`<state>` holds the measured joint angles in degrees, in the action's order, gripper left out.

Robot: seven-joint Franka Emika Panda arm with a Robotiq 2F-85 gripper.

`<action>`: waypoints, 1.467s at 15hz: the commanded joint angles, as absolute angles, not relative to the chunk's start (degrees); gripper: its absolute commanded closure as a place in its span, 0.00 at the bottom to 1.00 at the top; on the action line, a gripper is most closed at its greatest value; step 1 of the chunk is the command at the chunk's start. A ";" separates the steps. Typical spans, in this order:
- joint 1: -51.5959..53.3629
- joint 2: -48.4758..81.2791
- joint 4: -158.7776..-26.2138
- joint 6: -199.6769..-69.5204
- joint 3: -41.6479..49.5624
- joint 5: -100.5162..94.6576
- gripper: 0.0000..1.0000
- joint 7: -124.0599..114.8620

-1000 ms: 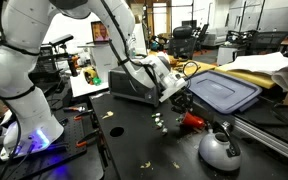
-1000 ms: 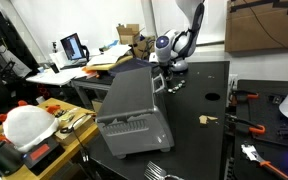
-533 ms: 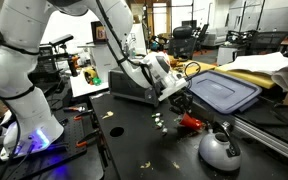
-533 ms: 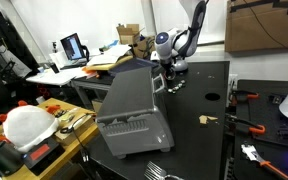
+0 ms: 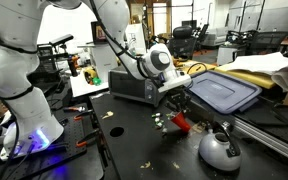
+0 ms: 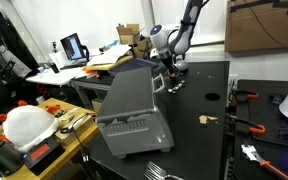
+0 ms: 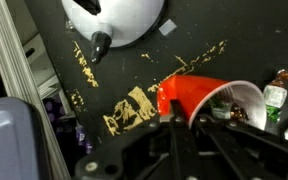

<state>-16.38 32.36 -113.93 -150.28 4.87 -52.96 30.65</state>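
Note:
A red plastic cup (image 7: 189, 95) with a white inside lies tilted on its side over the black table (image 7: 134, 70). My gripper (image 7: 196, 122) is shut on the cup's rim, with one finger outside the red wall and one inside. In an exterior view the gripper (image 5: 179, 104) points down over the table's middle, with the red cup (image 5: 182, 123) hanging under it. In an exterior view the gripper (image 6: 169, 72) is small at the table's far end, and the cup is hard to make out.
A white kettle (image 5: 219, 150) stands near the cup and also shows in the wrist view (image 7: 114, 18). A grey-blue bin lid (image 5: 224, 92) lies behind. A grey appliance (image 6: 132, 110) stands on the table. Small wrapped sweets (image 5: 159, 122) sit beside the cup. Gold marks (image 7: 134, 110) are on the table.
The wrist has turned and risen slightly. The red cup has shifted a little towards the small wrapped sweets and now hangs from the fingers.

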 commanded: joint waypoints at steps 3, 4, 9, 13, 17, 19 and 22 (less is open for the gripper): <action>-16.05 27.73 -114.01 -140.06 3.16 -41.76 0.99 42.83; -15.84 27.50 -113.40 -138.52 3.12 -39.98 0.99 44.63; -15.31 28.74 -109.24 -133.36 3.38 -31.40 0.99 51.42; -16.06 30.70 -106.08 -131.36 3.30 -22.73 0.99 55.65; -16.88 32.55 -103.38 -129.96 3.49 -16.98 0.99 57.19; -17.20 33.31 -102.24 -129.25 3.63 -15.40 0.99 57.12; -17.70 34.36 -100.96 -128.33 3.54 -13.64 0.99 57.09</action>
<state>-17.15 33.24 -103.55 -131.02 3.66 -16.04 55.00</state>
